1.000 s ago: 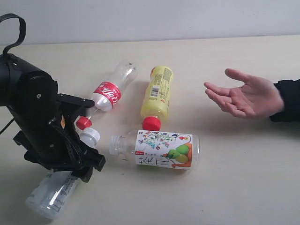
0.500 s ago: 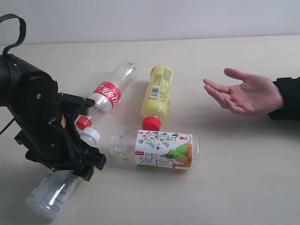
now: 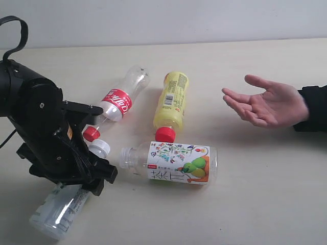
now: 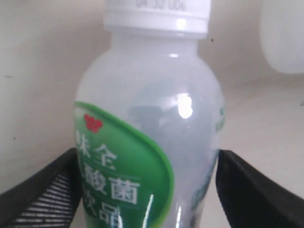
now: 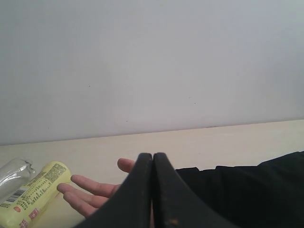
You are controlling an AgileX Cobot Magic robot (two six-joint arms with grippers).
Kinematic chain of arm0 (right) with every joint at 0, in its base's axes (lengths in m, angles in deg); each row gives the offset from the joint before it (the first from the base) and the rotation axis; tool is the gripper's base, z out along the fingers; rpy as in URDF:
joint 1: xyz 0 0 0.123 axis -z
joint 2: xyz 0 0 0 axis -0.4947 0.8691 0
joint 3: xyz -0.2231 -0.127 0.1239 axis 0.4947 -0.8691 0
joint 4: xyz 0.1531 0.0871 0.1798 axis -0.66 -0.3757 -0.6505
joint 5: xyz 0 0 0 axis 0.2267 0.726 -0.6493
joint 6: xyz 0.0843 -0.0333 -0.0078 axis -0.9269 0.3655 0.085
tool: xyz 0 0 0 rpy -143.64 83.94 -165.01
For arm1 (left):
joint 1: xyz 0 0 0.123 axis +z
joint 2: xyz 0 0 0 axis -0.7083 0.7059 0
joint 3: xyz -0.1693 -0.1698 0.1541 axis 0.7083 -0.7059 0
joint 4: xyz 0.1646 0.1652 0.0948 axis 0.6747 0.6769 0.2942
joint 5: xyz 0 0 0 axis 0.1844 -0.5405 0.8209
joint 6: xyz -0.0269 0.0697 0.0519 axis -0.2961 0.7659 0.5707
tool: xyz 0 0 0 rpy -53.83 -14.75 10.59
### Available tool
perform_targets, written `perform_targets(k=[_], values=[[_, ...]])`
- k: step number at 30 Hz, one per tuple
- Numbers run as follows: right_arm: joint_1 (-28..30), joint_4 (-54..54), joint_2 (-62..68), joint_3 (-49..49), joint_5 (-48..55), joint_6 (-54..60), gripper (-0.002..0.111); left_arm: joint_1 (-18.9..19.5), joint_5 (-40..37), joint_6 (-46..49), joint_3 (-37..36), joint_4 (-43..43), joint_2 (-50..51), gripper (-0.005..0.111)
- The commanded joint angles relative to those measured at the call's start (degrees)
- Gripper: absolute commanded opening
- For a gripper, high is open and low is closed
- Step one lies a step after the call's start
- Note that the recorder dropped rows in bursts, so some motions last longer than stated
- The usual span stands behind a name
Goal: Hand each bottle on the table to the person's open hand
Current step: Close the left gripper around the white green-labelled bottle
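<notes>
— Left wrist view: where's the green-white bottle?
— Between the left tool's spread fingers, lying on the tabletop. Whether they press it, I cannot tell.
— And the right tool?
— Closed, empty, with the open hand beyond it.

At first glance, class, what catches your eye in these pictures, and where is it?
The bulky black left arm dominates the left of the exterior view, its pincer straddling a lying white-capped bottle with a green-white label. At the right, a person's open hand is held palm up over the table; between them lie a red-label bottle, a yellow bottle and a pear-label bottle.
</notes>
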Motion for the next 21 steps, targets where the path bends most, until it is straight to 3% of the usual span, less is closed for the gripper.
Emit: perform_targets(k=[1,5,12,21], values=[[0.3,0.0,-0.3,-0.3,-0.2,0.0,0.0,-0.4,1.4,0.0,-0.7,-0.3,0.1,0.072],[0.3,0.0,-0.3,-0.3,-0.2,0.0,0.0,-0.4,1.4,-0.1,-0.7,-0.3,0.1,0.053],[0.3,0.0,-0.3,-0.3,-0.2,0.0,0.0,-0.4,0.9,1.0,-0.7,-0.3,0.1,0.002],[0.3,0.0,-0.3,-0.3,-0.2,0.0,0.0,-0.4,-1.9,0.7,-0.5,1.6,-2.8,0.0]])
